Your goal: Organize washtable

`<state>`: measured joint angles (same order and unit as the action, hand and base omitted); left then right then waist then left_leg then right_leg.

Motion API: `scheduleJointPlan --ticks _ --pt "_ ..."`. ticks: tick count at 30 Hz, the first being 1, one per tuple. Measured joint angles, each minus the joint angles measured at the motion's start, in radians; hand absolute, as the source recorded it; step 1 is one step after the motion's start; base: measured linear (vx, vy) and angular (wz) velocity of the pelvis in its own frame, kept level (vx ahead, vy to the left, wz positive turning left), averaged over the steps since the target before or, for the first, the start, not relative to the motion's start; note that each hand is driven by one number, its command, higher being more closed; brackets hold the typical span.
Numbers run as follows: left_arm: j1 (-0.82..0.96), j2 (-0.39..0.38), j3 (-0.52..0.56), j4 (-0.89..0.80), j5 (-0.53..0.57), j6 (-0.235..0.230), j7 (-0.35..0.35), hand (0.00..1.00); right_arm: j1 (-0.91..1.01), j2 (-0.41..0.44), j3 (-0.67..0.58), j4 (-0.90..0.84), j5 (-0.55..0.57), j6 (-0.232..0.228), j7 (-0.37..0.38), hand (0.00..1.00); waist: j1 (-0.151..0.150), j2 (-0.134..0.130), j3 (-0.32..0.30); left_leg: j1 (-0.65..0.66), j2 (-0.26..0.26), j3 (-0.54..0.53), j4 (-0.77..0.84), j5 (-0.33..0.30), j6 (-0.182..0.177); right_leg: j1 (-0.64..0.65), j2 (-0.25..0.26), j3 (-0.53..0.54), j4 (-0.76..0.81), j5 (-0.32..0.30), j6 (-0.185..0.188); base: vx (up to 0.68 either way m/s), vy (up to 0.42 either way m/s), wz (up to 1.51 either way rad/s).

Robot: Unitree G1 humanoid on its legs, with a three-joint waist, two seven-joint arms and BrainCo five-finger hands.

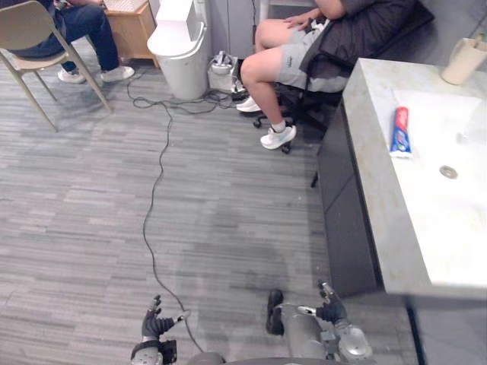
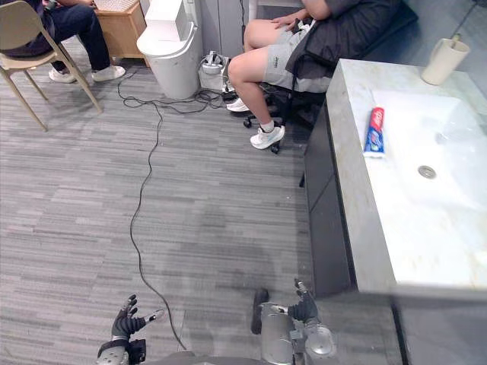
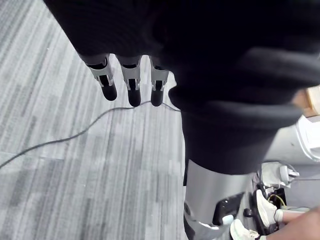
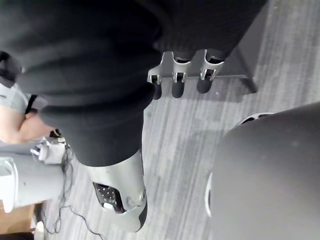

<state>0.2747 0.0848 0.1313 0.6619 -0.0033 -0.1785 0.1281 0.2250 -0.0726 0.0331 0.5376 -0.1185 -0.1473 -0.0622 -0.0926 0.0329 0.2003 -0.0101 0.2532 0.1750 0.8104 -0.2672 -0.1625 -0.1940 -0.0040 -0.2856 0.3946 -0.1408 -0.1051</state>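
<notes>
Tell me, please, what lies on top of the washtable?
On the washtable a red-and-blue toothpaste tube lies at the white basin's edge, and a beige cup stands at the far corner. The cup's inside is partly visible.

Grey plank floor (image 1: 221, 205); beige chair (image 1: 24, 24); white toilet (image 1: 183, 65).

A pale marbled tabletop (image 1: 370, 190) with a white basin (image 1: 449, 228) sunk into it stands at the robot's right. A red-and-blue tube (image 1: 400, 131) lies flat along the basin's left edge. A beige cup (image 1: 463, 61) stands upright at the far corner, well apart from the tube. A round drain (image 1: 448, 172) sits in the basin.
</notes>
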Motion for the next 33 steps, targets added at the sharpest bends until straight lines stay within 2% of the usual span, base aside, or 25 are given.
scheduleJointPlan --ticks 2,3,5,6,7,8,9,10,11,13,14,15,16,17,18,20,21,22,23,25,28,29,30,31,33 --pt "0.013 -0.006 0.0 -0.005 0.005 0.0 -0.007 0.0 -0.002 0.015 -0.004 -0.024 0.001 -0.002 -0.003 0.0 0.001 -0.004 0.001 -0.044 0.043 0.018 0.162 -0.006 0.0 0.075 0.037 0.049 -0.027 -0.024 -0.024 0.68 -0.132 -0.88" --pt "0.01 -0.006 0.0 -0.026 0.009 0.001 -0.016 0.0 0.0 0.034 -0.004 -0.039 0.005 -0.002 -0.003 0.0 0.007 -0.023 0.001 -0.086 0.045 0.044 0.209 -0.016 0.016 0.155 0.047 0.108 -0.083 -0.032 -0.024 0.7 -0.119 -0.95" --pt "0.009 -0.008 0.0 -0.066 0.011 -0.001 -0.017 0.0 0.004 0.041 -0.004 -0.055 0.011 -0.002 -0.003 0.0 0.02 -0.034 0.007 -0.133 0.04 0.075 0.189 -0.034 0.048 0.224 0.054 0.181 -0.144 -0.039 -0.018 0.77 0.049 -1.75" --pt "0.01 -0.04 -0.004 -0.111 0.012 -0.001 -0.017 0.0 0.044 0.038 -0.03 -0.086 0.01 0.0 -0.005 0.0 0.069 -0.063 0.005 -0.289 -0.097 -0.047 -0.225 -0.024 0.045 0.351 -0.002 0.367 -0.223 -0.092 0.03 1.12 0.366 -2.78" --pt "0.008 -0.051 -0.008 -0.117 0.012 -0.002 -0.016 0.0 0.053 0.027 -0.032 -0.083 0.01 0.0 -0.004 0.0 0.079 -0.055 0.001 -0.293 -0.118 -0.087 -0.388 0.029 0.046 0.377 -0.017 0.392 -0.226 -0.117 0.057 1.24 0.521 -2.77" --pt "0.02 -0.06 -0.013 -0.119 0.011 -0.002 -0.016 0.0 0.066 0.012 -0.031 -0.085 0.01 0.0 -0.004 0.0 0.08 -0.027 -0.01 -0.293 -0.116 -0.099 -0.506 0.122 0.091 0.408 -0.01 0.413 -0.22 -0.15 0.089 0.6 0.416 -1.0" --pt "0.022 -0.065 -0.011 -0.117 0.011 -0.002 -0.015 0.0 0.076 0.005 -0.031 -0.084 0.01 0.002 -0.004 0.0 0.082 -0.019 -0.016 -0.288 -0.116 -0.116 -0.515 0.223 0.112 0.422 -0.01 0.43 -0.212 -0.17 0.103 0.56 0.41 -0.94" --pt "0.022 -0.063 -0.007 -0.122 0.011 -0.001 -0.013 0.0 0.085 0.015 -0.032 -0.075 0.009 0.009 -0.003 0.0 0.084 -0.049 -0.03 -0.269 -0.132 -0.103 -0.481 0.274 0.085 0.431 -0.042 0.454 -0.186 -0.209 0.124 0.43 0.324 -0.83" --pt "0.008 -0.05 -0.005 -0.135 0.009 0.0 -0.009 0.0 0.099 0.033 -0.027 -0.098 0.008 0.005 0.0 0.0 0.081 -0.079 -0.047 -0.276 -0.139 -0.079 -0.448 0.225 0.086 0.399 -0.071 0.461 -0.156 -0.203 0.13 0.48 0.366 -1.24" --pt "0.018 -0.028 -0.003 -0.172 0.007 -0.002 0.005 0.0 0.107 0.064 -0.027 -0.119 -0.002 0.002 0.0 0.0 0.111 -0.122 -0.062 -0.246 -0.126 0.034 -0.39 0.118 0.099 0.289 -0.091 0.548 0.036 -0.195 0.16 0.43 0.362 -1.58" --pt "0.022 -0.024 -0.002 -0.174 0.008 -0.001 0.006 0.0 0.103 0.066 -0.026 -0.119 -0.002 0.003 0.0 0.0 0.104 -0.13 -0.065 -0.22 -0.117 0.077 -0.386 0.111 0.117 0.26 -0.104 0.532 0.096 -0.183 0.2 0.42 0.351 -1.89" --pt "0.028 -0.024 -0.002 -0.185 0.01 0.001 0.008 0.0 0.085 0.064 -0.026 -0.116 -0.002 0.001 0.0 0.0 0.104 -0.13 -0.066 -0.155 -0.091 0.167 -0.39 0.08 0.134 0.193 -0.142 0.445 0.199 -0.153 0.253 0.32 0.267 -1.81" --pt "0.033 -0.02 -0.002 -0.184 0.01 0.002 0.008 0.0 0.064 0.065 -0.025 -0.1 -0.002 -0.001 0.0 0.0 0.108 -0.126 -0.068 -0.106 -0.074 0.238 -0.408 0.069 0.133 0.143 -0.174 0.339 0.237 -0.142 0.242 0.26 0.262 -2.36" --pt "0.027 -0.005 -0.002 -0.181 0.01 0.001 0.008 0.0 0.025 0.066 -0.025 -0.06 -0.002 0.0 0.0 0.0 0.104 -0.123 -0.068 -0.038 -0.061 0.324 -0.452 0.068 0.132 0.096 -0.217 0.158 0.247 -0.144 0.211 0.16 0.197 -1.87" --pt "0.023 0.004 -0.001 -0.18 0.01 0.001 0.008 0.0 0.008 0.065 -0.026 -0.038 -0.002 -0.001 0.0 0.0 0.103 -0.121 -0.068 -0.013 -0.058 0.356 -0.474 0.069 0.132 0.083 -0.227 0.078 0.237 -0.147 0.2 0.22 0.235 -1.83" --pt "-0.01 0.04 0.021 -0.144 0.01 -0.002 0.006 0.0 -0.051 0.063 -0.04 0.052 -0.002 0.0 -0.001 0.0 0.086 -0.118 -0.068 0.043 -0.049 0.434 -0.509 0.069 0.132 0.052 -0.207 -0.144 0.12 -0.137 0.175 0.19 0.124 -1.53" --pt "-0.034 0.05 0.043 -0.099 0.01 0.0 0.008 0.0 -0.084 0.058 -0.055 0.095 -0.002 0.001 -0.001 0.0 0.079 -0.114 -0.066 0.063 -0.048 0.455 -0.519 0.069 0.132 0.033 -0.172 -0.214 0.017 -0.097 0.126 0.15 0.003 -1.29" --pt "-0.041 0.058 0.049 -0.084 0.01 0.002 0.007 0.0 -0.089 0.055 -0.063 0.108 -0.001 0.002 -0.001 0.0 0.077 -0.114 -0.066 0.07 -0.053 0.467 -0.517 0.069 0.131 0.024 -0.161 -0.244 -0.026 -0.059 0.102 0.2 -0.032 -1.17" --pt "-0.056 0.067 0.057 -0.053 0.01 0.012 0.007 0.0 -0.088 0.036 -0.078 0.121 -0.001 0.002 -0.002 0.0 0.073 -0.091 -0.061 0.084 -0.052 0.458 -0.51 0.062 0.121 0.037 -0.139 -0.243 -0.054 -0.011 0.058 0.24 -0.028 -0.92" --pt "-0.06 0.047 0.059 -0.055 0.011 0.015 0.004 0.0 -0.081 -0.007 -0.108 0.14 0.0 0.002 -0.001 0.0 0.056 -0.053 -0.042 0.108 -0.032 0.454 -0.473 0.057 0.112 0.07 -0.099 -0.212 -0.093 -0.004 0.05 0.2 -0.023 -0.74" --pt "-0.055 0.018 0.06 -0.055 0.011 0.016 0.0 0.0 -0.042 -0.053 -0.142 0.155 0.011 0.015 -0.002 0.0 0.052 0.009 -0.014 0.049 0.091 0.384 -0.142 0.081 0.122 0.131 -0.029 -0.119 -0.133 -0.019 0.044 0.13 -0.06 -0.84" --pt "-0.05 0.015 0.059 -0.054 0.011 0.016 0.0 0.0 -0.04 -0.056 -0.143 0.157 0.015 0.019 -0.002 0.0 0.056 0.006 -0.007 0.02 0.104 0.334 -0.067 0.095 0.129 0.149 -0.019 -0.097 -0.139 -0.028 0.041 0.17 -0.056 -1.02" --pt "-0.04 0.009 0.058 -0.053 0.01 0.016 -0.002 0.0 -0.036 -0.056 -0.148 0.164 0.032 0.026 -0.003 0.0 0.055 0.006 -0.005 -0.013 0.106 0.259 0.005 0.066 0.117 0.17 -0.007 -0.061 -0.14 -0.039 0.032 0.19 -0.018 -1.06" --pt "-0.035 0.003 0.058 -0.053 0.009 0.017 -0.008 0.0 -0.039 -0.053 -0.165 0.171 0.039 0.028 -0.004 0.0 0.055 -0.004 -0.002 -0.04 0.071 0.186 -0.008 0.022 0.107 0.19 -0.006 -0.013 -0.146 -0.045 0.027 0.17 -0.003 -1.05" --pt "-0.036 -0.002 0.058 -0.053 0.005 0.016 -0.015 0.0 -0.044 -0.052 -0.186 0.195 0.05 0.028 -0.004 0.0 0.059 -0.012 -0.001 -0.068 0.028 0.129 -0.111 0.004 0.103 0.205 -0.009 0.04 -0.159 -0.036 0.039 0.15 0.014 -1.02"
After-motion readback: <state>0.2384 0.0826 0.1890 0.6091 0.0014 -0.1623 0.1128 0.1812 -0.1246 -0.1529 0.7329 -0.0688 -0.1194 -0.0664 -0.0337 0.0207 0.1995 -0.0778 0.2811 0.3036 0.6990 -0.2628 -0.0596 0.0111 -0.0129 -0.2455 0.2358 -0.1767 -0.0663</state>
